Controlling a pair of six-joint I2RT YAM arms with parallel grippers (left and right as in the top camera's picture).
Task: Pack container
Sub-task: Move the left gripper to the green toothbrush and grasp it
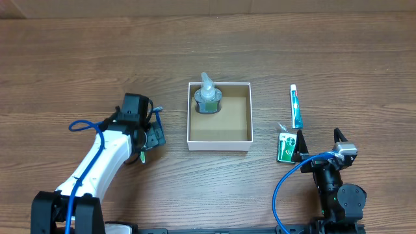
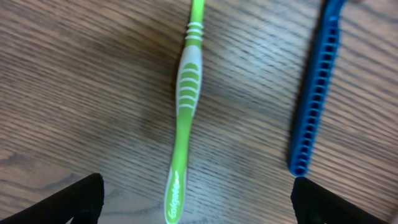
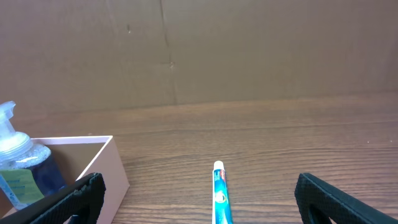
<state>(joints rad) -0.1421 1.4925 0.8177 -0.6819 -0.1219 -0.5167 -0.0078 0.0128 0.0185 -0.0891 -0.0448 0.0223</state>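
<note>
Now the left gripper [image 2: 198, 205] is hovering wide open over the green toothbrush [image 2: 184, 118].
Its jaws are standing on either side of the handle, probably to take it for the container [image 1: 224, 127], which is sitting mid-table with a clear bottle [image 1: 208, 99] in its far-left corner. The right gripper [image 1: 318, 144] is hanging, also spread wide, near the toothpaste tube [image 1: 296, 107].

no wording can be read for certain. the slim lime-green plastic toothbrush [image 2: 185, 106] lying between the fingers of the left gripper [image 2: 199, 205] has white lettering on the handle end nearest that gripper, too blurred to spell out. the small blue-and-white toothpaste tube [image 3: 219, 194] just ahead of the right gripper [image 3: 205, 202] bears print too small to read
</note>
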